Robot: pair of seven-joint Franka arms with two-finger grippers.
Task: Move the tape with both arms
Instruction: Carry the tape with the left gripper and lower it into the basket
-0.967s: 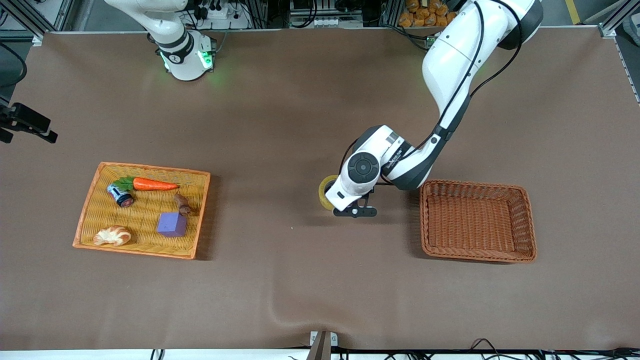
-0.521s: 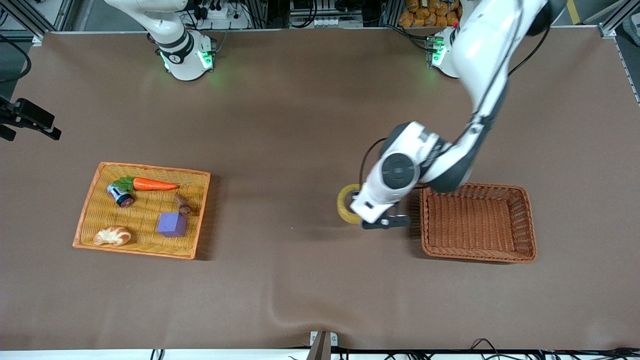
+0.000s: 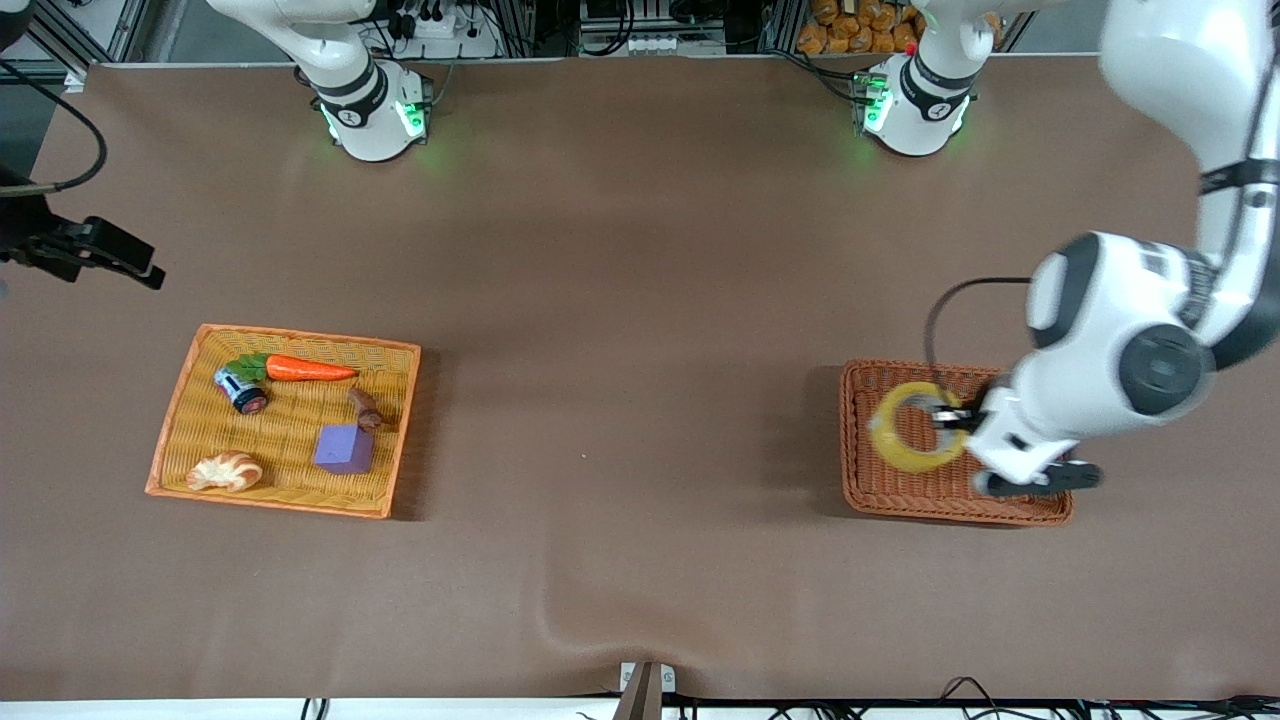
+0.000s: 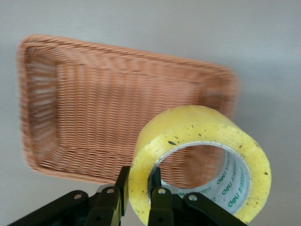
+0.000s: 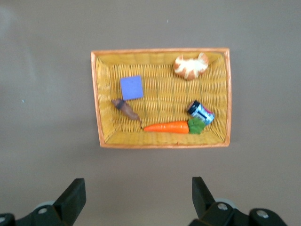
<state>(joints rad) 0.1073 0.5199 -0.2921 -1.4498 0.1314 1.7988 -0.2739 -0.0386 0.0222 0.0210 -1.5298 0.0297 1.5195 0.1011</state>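
Observation:
The tape [image 3: 912,430], a yellowish ring-shaped roll with a grey core, hangs in my left gripper [image 3: 948,420] over the brown wicker basket [image 3: 955,512]. In the left wrist view the left gripper [image 4: 139,188] is shut on the tape's wall [image 4: 197,155], one finger outside and one inside the ring, with the basket [image 4: 94,117] below. My right gripper [image 3: 120,260] is up in the air at the right arm's end of the table. In the right wrist view the right gripper [image 5: 136,197] is open and empty, looking down on the orange tray [image 5: 160,144].
The orange wicker tray [image 3: 300,335] holds a carrot [image 3: 305,369], a small can [image 3: 240,390], a purple cube [image 3: 344,448], a croissant toy [image 3: 225,471] and a small brown piece [image 3: 364,407]. Brown table cloth lies between tray and basket.
My left arm has swung the tape from over the middle of the table to over the brown basket. My right gripper has shifted slightly toward the table's middle.

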